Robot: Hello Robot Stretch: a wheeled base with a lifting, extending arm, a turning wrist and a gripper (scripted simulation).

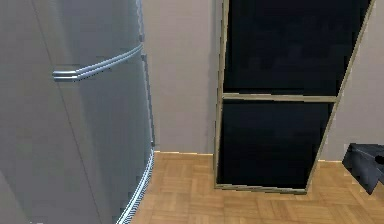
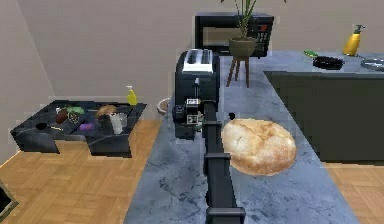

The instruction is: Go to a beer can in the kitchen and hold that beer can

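Observation:
My arm (image 2: 222,180) rises as a dark bar over a grey-blue countertop (image 2: 180,185). Its far end with the gripper (image 2: 186,118) lies in front of a black toaster (image 2: 197,75) that stands on the counter. With the toaster right behind it, I cannot tell whether the gripper holds anything. A round loaf of bread (image 2: 259,146) lies on the counter just right of the arm. On a low dark table (image 2: 45,140) at the arm side view's left stand several small items, among them a yellow bottle (image 2: 131,95) and a pale cup-like thing (image 2: 117,122).
A grey fridge (image 1: 80,110) fills the forward view's left, with a dark wood-framed panel (image 1: 280,95) ahead and wood floor (image 1: 185,195) between them. Behind the counter are a microwave (image 2: 215,30), a potted plant (image 2: 243,45), a yellow bottle (image 2: 353,41) and a dark pan (image 2: 327,63).

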